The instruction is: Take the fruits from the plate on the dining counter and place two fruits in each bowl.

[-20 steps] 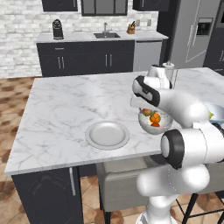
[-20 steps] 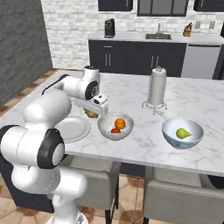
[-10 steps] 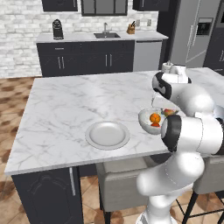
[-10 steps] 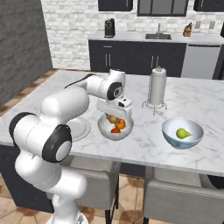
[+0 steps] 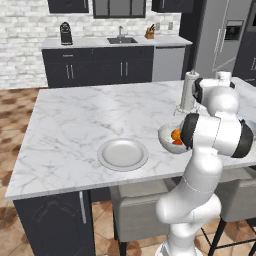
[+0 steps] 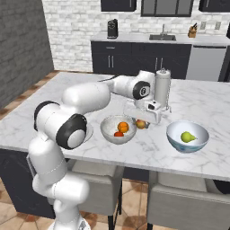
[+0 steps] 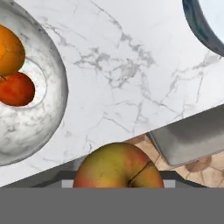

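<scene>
- In my right base view the end effector [image 6: 143, 117] sits at centre frame, low over the table [image 6: 54, 103], between the speckled bowl [image 6: 117, 130] and the blue bowl [image 6: 187, 136].
- It is clamped on the apple [image 6: 141, 124], a brownish-red fruit peeking out under the white hand body; I cannot make out the fingertips themselves there.
- In the hand view the apple [image 7: 118, 168] fills the lower centre, cut off at the bottom, so I see only its upper half; a dark crease runs across its right side.
- The apple is round, so I can give no long axis for it.
- The speckled bowl [image 7: 33, 109] is cropped at the left edge of the hand view, with an orange [image 7: 9, 50] and a red fruit [image 7: 16, 89] touching inside it.
- The blue bowl [image 7: 203, 28] shows just a rim arc in the upper right corner there.
- In the right base view a yellow-green pear [image 6: 187, 137] lies in the blue bowl, lying on its side with its stem end toward frame right.
- In my left base view the arm hides only the right part of the speckled bowl [image 5: 167, 137]; the plate [image 5: 122, 154] sits bare at lower centre.
- A paper towel roll [image 6: 162, 89] stands upright behind the hand.
</scene>
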